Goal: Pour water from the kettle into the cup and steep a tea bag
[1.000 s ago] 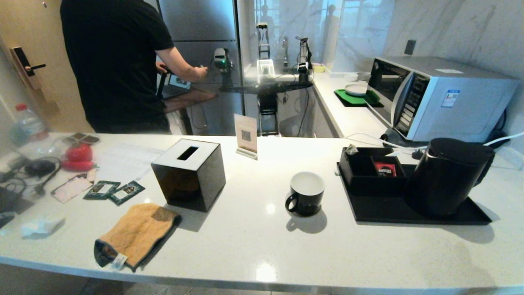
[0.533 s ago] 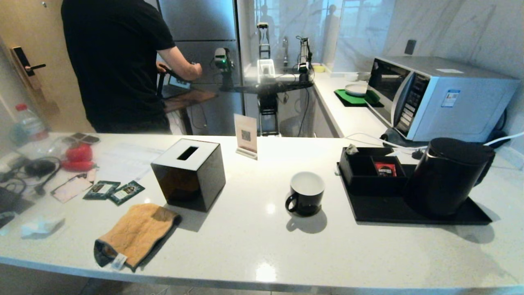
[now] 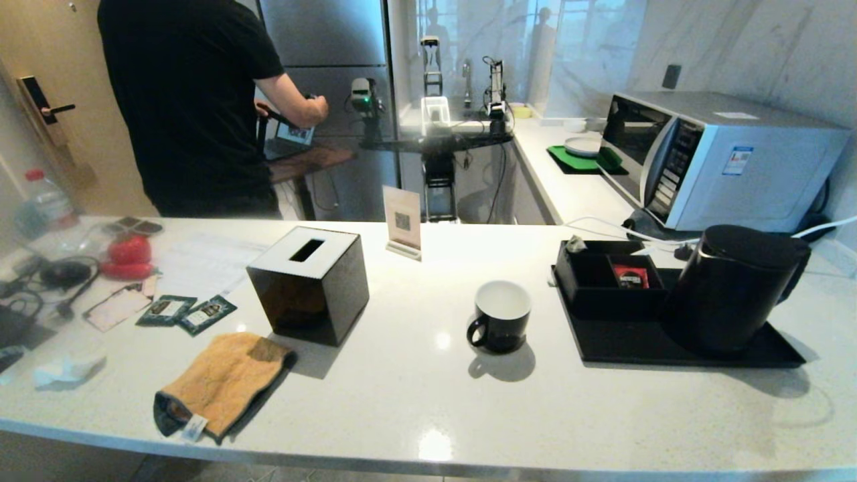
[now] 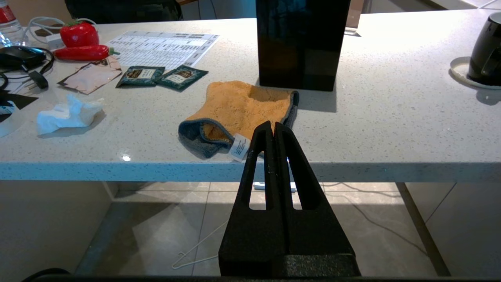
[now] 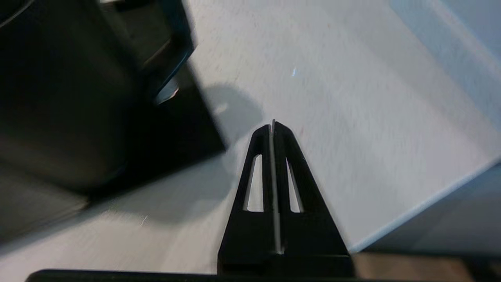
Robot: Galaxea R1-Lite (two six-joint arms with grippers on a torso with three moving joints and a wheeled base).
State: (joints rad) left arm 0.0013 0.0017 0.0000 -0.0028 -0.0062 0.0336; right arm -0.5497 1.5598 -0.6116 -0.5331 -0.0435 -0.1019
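The tall black kettle [image 3: 733,288] stands on the right end of a black tray [image 3: 622,345]. The black cup [image 3: 501,316], white inside and empty, sits on the counter left of the tray, handle toward the front left. A small pale grey-green tea bag [image 3: 574,245] rests at the back left corner of the black box. No water shows. Neither gripper appears in the head view. My left gripper [image 4: 273,125] is shut and empty, low before the counter's front edge, facing the orange cloth. My right gripper [image 5: 273,124] is shut and empty above the counter, beside the tray corner and kettle [image 5: 58,98].
A black divided box [image 3: 606,278] on the tray holds a red packet [image 3: 629,276]. A black tissue box [image 3: 309,284], orange cloth [image 3: 224,381] and two green packets [image 3: 187,311] lie to the left. A microwave [image 3: 716,157] stands behind the kettle. A person works beyond the counter.
Nothing on the counter has moved. The person behind has drawn his arm back. A faint shadow has appeared on the counter's right front.
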